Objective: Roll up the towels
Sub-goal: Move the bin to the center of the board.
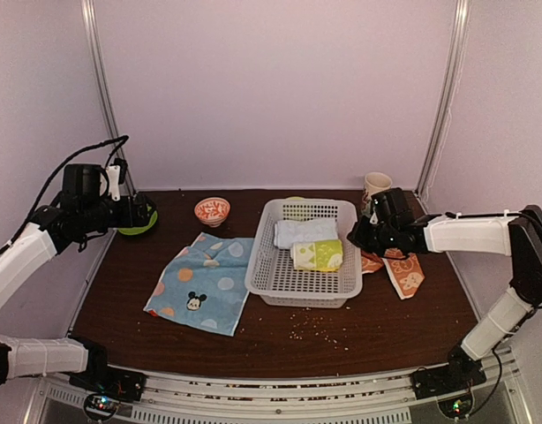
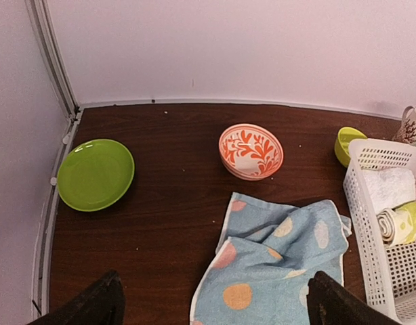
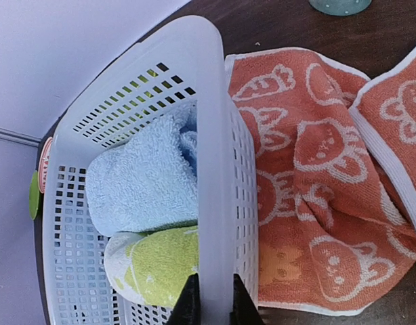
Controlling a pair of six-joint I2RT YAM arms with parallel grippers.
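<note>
The light blue dotted towel [image 1: 200, 284] [image 2: 282, 264] lies flat and rumpled on the table, left of the white basket [image 1: 293, 300]. The orange bunny towel [image 1: 403, 272] [image 3: 316, 189] lies crumpled against the basket's right side. My right gripper [image 1: 355, 237] [image 3: 213, 298] is shut on the basket's right rim [image 3: 211, 135], one finger inside the wall and one outside. My left gripper [image 1: 134, 212] [image 2: 213, 298] hangs wide open and empty above the table's left part, over the blue towel's left edge.
The basket holds a pale blue roll [image 3: 143, 179] and a yellow-green roll [image 3: 160, 267]. At the back are a green plate [image 2: 95, 174], an orange patterned bowl [image 2: 251, 150], a small green cup [image 2: 347, 143] and a mug [image 1: 375, 187]. Crumbs [image 1: 315, 327] lie in front of the basket.
</note>
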